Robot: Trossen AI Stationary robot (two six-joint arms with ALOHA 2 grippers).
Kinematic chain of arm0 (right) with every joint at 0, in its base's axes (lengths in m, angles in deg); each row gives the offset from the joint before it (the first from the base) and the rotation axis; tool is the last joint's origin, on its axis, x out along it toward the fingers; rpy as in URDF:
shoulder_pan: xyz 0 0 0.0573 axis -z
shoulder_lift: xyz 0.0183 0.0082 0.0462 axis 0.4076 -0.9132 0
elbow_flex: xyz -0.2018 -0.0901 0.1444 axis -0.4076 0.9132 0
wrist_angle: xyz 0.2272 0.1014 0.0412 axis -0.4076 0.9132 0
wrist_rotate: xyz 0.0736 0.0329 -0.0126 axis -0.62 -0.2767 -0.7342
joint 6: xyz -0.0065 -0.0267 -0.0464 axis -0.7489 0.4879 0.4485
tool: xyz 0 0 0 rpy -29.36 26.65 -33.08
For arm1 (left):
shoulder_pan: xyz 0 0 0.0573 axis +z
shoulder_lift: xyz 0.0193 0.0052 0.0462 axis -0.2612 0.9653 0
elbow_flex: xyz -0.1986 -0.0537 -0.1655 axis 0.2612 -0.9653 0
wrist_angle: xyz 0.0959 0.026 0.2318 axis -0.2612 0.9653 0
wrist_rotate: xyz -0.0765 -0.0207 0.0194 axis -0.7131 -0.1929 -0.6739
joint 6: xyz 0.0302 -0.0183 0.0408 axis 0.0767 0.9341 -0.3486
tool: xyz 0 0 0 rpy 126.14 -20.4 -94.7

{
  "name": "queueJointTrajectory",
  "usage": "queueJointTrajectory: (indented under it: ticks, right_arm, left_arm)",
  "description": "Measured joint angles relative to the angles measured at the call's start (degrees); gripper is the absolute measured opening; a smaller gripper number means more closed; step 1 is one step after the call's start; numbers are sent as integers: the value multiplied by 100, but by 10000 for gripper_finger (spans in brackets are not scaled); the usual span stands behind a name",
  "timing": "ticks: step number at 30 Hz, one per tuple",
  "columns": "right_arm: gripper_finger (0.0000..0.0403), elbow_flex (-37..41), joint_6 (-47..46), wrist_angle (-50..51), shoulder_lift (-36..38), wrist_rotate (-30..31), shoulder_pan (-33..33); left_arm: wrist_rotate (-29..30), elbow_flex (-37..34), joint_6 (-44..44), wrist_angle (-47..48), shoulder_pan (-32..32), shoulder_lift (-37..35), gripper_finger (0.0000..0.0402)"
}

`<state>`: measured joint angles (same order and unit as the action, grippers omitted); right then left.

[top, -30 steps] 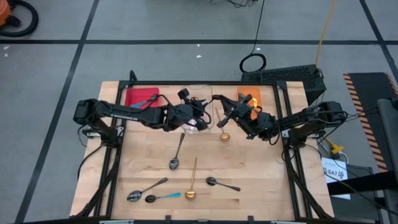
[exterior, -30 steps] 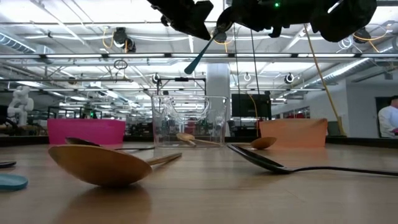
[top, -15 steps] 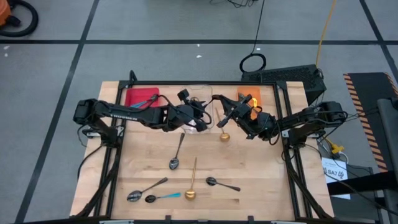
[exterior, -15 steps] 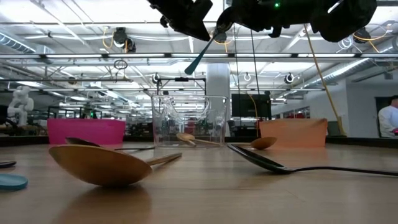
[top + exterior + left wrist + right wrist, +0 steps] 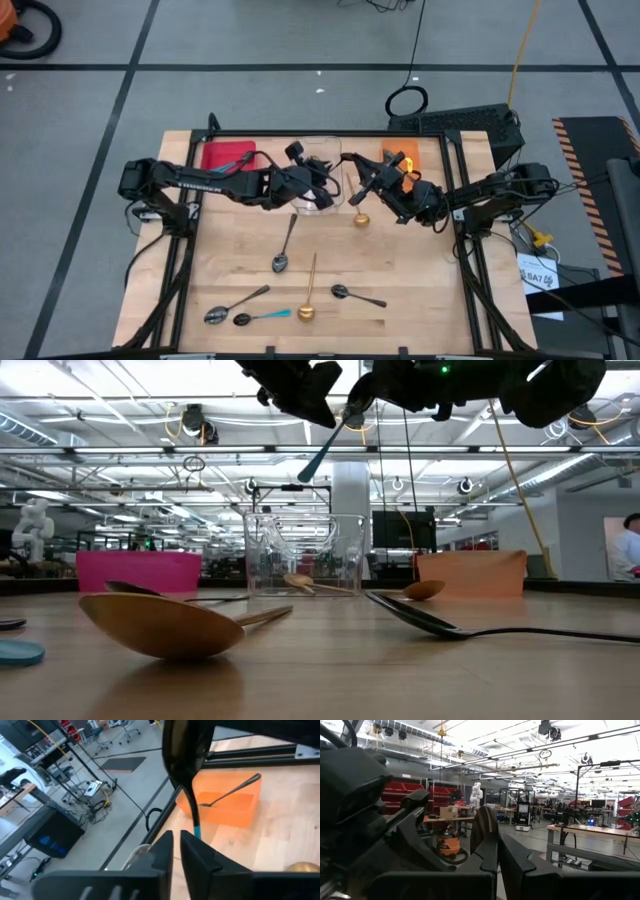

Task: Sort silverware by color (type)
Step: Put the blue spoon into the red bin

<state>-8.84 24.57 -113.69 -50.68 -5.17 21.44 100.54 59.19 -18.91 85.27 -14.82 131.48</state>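
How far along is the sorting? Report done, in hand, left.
Done: one spoon each visible in the red bin, clear container and orange bin. In hand: a blue-handled spoon, gripped by the right gripper, its handle at the left gripper. Left: six loose spoons on the table.

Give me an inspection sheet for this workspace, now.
Surface: wooden table, bare wood between spoons.
Job's things: blue-handled spoon held aloft between both grippers; loose spoons scattered on the table; red bin, clear container and orange bin along the far edge.
Clutter: nothing seen.
Grippers: right gripper shut on the spoon's bowl; left gripper at its handle.
Cables: yellow cable and black coil on the floor.
Surroundings: person beyond the table.
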Motion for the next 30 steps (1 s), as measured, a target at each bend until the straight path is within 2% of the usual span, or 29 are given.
queueJointTrajectory:
  ticks: [3, 8, 13, 22, 30]
  right_arm:
    - [0, 0, 0, 9, 0, 0, 0]
    - [0, 0, 0, 11, 0, 0, 0]
    - [0, 0, -37, 9, 0, 0, 4]
    - [0, 0, -167, 9, 0, 24, 4]
    - [0, 7, -696, -63, 0, 49, 76]
  left_arm:
    - [20, 0, 5, 5, 8, 0, 8]
    - [33, 0, 290, 4, 40, 0, 14]
    - [-108, 0, 310, 107, 42, 0, 53]
    - [-193, -2, 62, -254, 35, 0, 168]
    - [-288, -2, -2, -302, 24, -2, 183]
